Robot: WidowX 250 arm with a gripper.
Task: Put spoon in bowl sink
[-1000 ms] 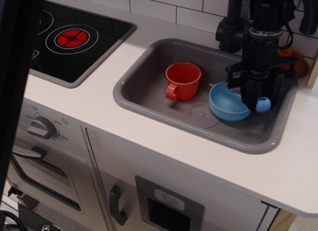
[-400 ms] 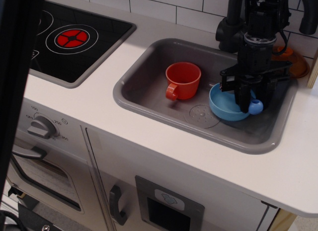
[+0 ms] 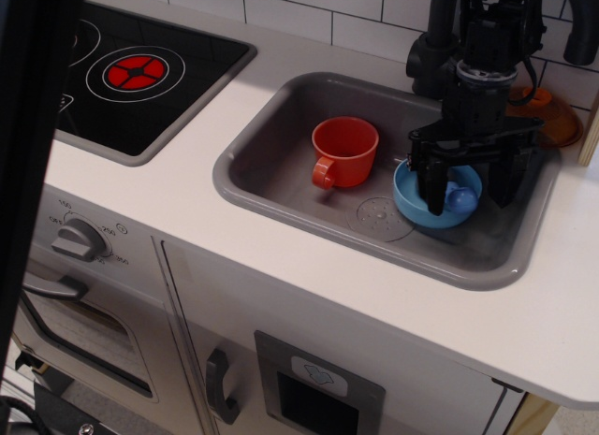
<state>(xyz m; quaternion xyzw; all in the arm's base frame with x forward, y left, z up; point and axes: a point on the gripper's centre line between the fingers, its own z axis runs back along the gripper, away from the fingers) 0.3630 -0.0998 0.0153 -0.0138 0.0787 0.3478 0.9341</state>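
The light blue bowl [image 3: 412,203] sits in the grey sink [image 3: 281,154], right of the drain mark. The spoon [image 3: 459,198] lies in the bowl; only its light blue knob end shows, and the grey scoop is hidden behind the gripper. My black gripper [image 3: 470,190] hangs straight down over the bowl. It is open, with one finger on each side of the spoon's knob and no grip on it.
An orange-red mug [image 3: 344,152] stands in the sink left of the bowl. A black faucet [image 3: 430,51] rises behind the basin. A translucent orange lid [image 3: 554,117] lies at the back right. The stove top [image 3: 140,75] is to the left.
The gripper moved left over the bowl with the spoon, then opened. The spoon dropped from its fingers into the bowl.
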